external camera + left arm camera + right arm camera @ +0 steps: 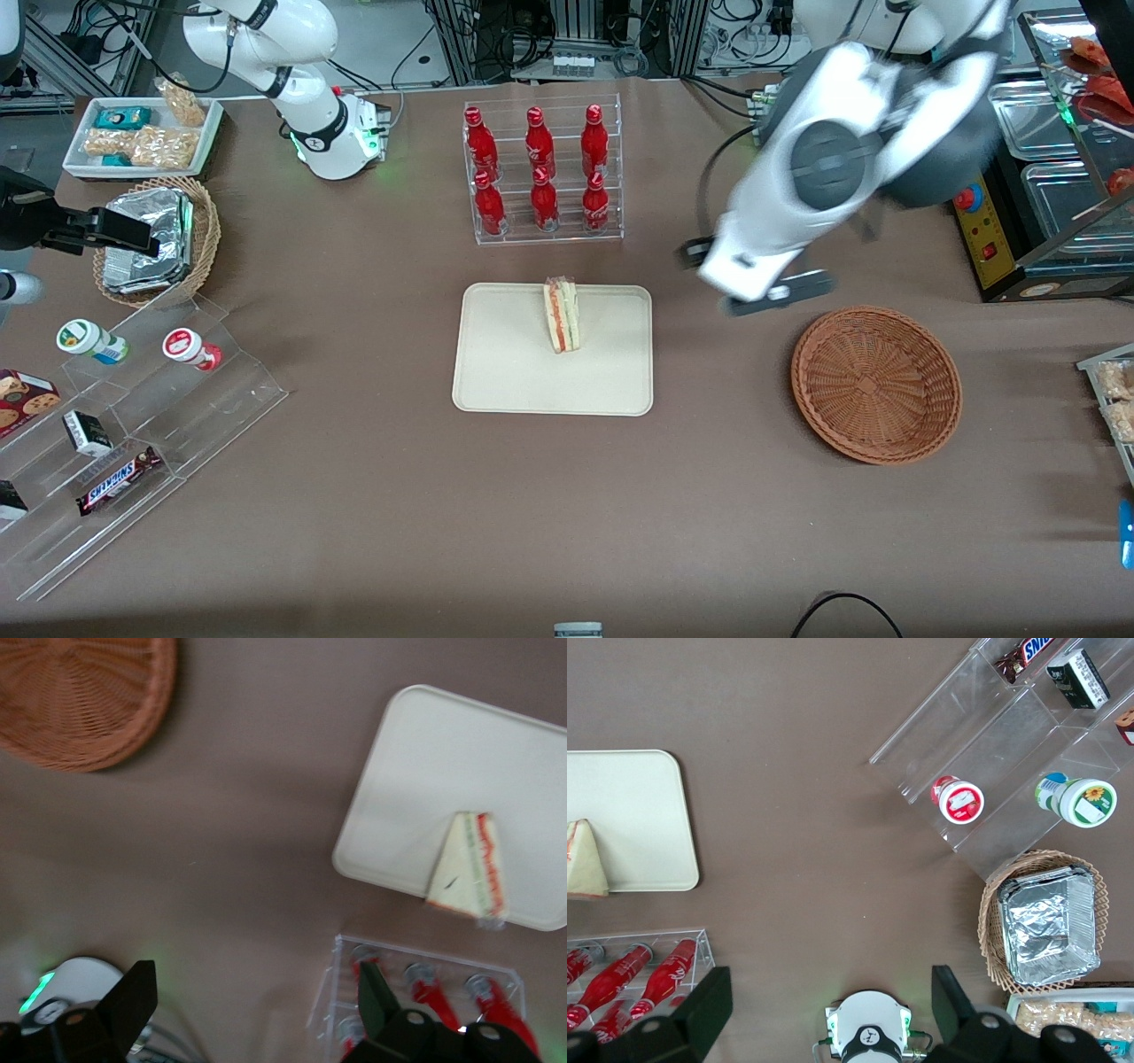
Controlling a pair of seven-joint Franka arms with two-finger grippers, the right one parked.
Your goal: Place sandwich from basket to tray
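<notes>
Standing on the tray (505,372), the sandwich (562,315) rests upright on one edge, close to the tray's rim farthest from the front camera and touching nothing else. That makes the placing look done, and the main risk now is a topple: the wedge is narrow and balanced on edge, so a knock to the tray or table could tip it flat or over the nearby rim.

The basket (875,383) sits nearer the working arm's end of the table, well apart from the tray, and is empty.

Farther from the camera than the basket, the gripper (755,283) hangs above bare table between basket and tray, jaws spread wide and grasping nothing. It is blurred in the front view, so its height over the table is hard to judge. A low sweep toward the bottle rack (542,170), which stands just past the tray's farther rim, could clip the bottles or the sandwich.

In the left wrist view the fingertips (133,992) are dark and partly cut off, and the wrap on the sandwich is hard to make out.
</notes>
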